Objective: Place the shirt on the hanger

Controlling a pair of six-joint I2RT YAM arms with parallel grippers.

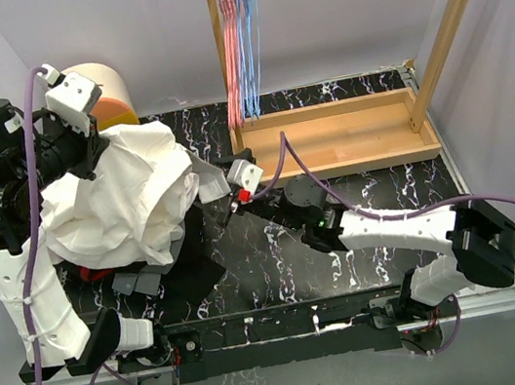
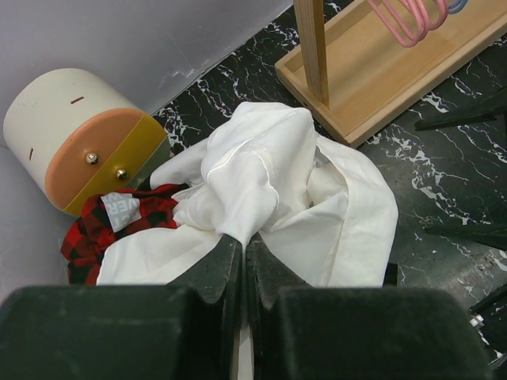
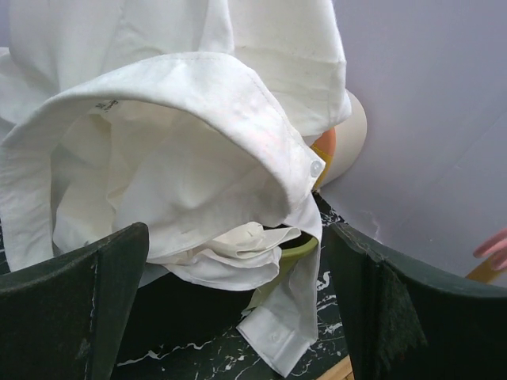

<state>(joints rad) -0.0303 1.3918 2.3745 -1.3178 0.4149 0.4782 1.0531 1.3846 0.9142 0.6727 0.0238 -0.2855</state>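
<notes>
A large white long-sleeved button-up shirt of thin fabric [image 1: 130,199] is hanging bunched at the left of the top view, lifted above the black white-veined marble-patterned desk [image 1: 278,258]. The left pincer [image 2: 244,241] is gripping it from above: in the left wrist view its two dark fingers [image 2: 210,273] are pressing together on a pinched ridge of the white cloth, and the rest of the shirt is draping down below them. Under the shirt, at the lower left of that view, a red-and-black plaid garment [image 2: 91,229] is lying on the desk. Beside it a cream cylinder with an orange-and-yellow end [image 2: 71,127] is resting against the wall.

The right pincer [image 3: 392,309] is reaching in from the right toward the shirt's side. Its fingers are standing wide apart, released and gripping nothing. In the right wrist view a curved, stitched edge of the shirt bearing a small button [image 3: 316,168] is arching across the upper middle, with folds hanging in front of the gap between the fingers. Whether the cloth is touching them cannot be told.

The thin light-blue clothes hanger [image 1: 254,55] is hanging from the top rail of a light wooden rack with a tray base [image 1: 347,133] at the upper right of the top view. It is just beside pink-red hangers [image 1: 231,49] and well apart from the shirt.
</notes>
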